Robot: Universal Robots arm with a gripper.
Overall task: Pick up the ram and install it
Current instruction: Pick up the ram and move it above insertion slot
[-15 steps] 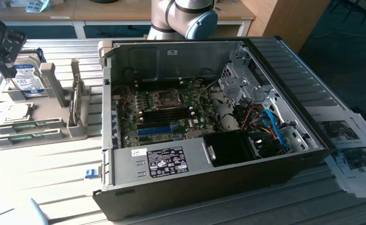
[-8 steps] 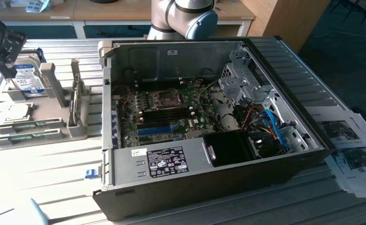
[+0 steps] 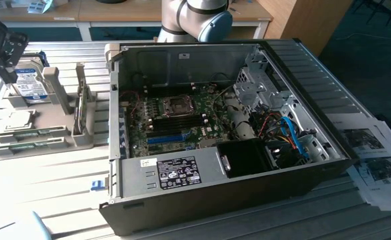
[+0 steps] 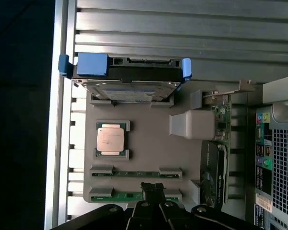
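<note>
closed, empty gripper point(image 4: 152, 187) is hovering above the ram point(image 4: 126, 195) sitting in its grey holder point(image 4: 149, 143); lowering unopened, it could be knocking the stick askew.

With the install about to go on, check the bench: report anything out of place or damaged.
Nothing looks damaged. Two loose items: a small blue piece lies alone on the table beside the computer case, and printed sheets sit fanned askew at the exterior view's right.

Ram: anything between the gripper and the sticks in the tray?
Nothing visible. The gripper hangs shut above the tray, over one ram stick; open air between them. Hard drive and CPU sit aside.
</note>
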